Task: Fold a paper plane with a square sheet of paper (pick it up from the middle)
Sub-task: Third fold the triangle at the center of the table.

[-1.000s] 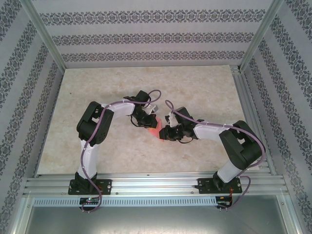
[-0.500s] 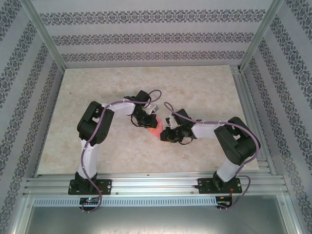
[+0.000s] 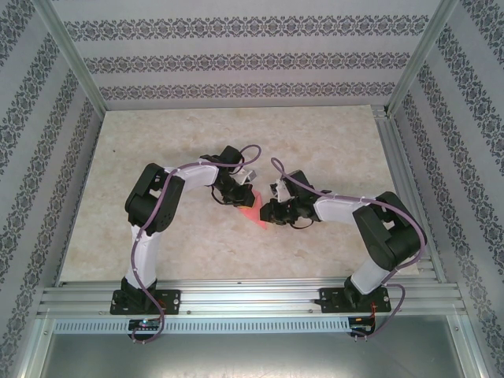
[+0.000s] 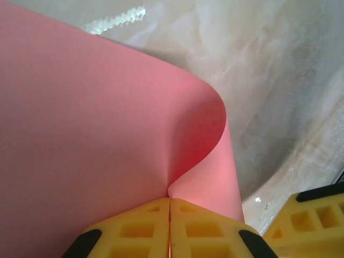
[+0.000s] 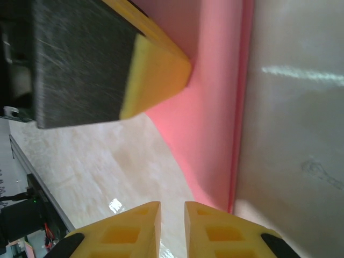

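Pink-red paper [image 4: 107, 134] is held curled near the middle of the table [image 3: 315, 142], pinched in the closed jaws of the left gripper [image 4: 170, 200]. The right gripper [image 5: 172, 204] is set just beside the paper's edge, jaws narrowly parted with nothing seen between them. From above, much of the paper is covered by both wrists.

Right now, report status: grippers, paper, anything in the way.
Left gripper shut on the paper, sheet curled over. Right gripper barely open, empty, close to the paper's edge. No obstruction seen.
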### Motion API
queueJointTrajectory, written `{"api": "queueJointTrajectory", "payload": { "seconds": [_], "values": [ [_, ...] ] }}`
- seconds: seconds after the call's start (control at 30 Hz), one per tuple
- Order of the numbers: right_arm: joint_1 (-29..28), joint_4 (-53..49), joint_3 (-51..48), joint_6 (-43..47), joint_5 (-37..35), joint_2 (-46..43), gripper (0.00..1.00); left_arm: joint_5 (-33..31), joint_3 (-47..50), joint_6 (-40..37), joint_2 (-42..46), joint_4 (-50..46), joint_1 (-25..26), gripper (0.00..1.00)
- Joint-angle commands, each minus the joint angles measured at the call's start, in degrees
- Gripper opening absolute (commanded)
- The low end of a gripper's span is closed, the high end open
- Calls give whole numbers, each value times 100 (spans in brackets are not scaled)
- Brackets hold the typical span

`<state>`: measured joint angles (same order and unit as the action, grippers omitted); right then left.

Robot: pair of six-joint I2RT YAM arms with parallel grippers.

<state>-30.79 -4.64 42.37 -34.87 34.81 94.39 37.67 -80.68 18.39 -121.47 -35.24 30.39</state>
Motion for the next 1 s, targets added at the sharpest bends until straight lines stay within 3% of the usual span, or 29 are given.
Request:
{"api": "queueJointTrajectory", "payload": {
  "seconds": [0.0,0.27,0.63,0.97],
  "values": [
    [46,99,10,-31,146,145,18,-146,-39,-150,-213,-114,-46,10],
    [39,265,-230,-59,53,715,15,-167,-67,-139,-232,-135,-45,10],
    [5,-77,120,-21,364,21,17,-181,-164,-118,-217,-177,-50,10],
    [-24,-86,-146,31,219,777,16,-263,-159,-153,-207,-246,-44,10]
  ]
}}
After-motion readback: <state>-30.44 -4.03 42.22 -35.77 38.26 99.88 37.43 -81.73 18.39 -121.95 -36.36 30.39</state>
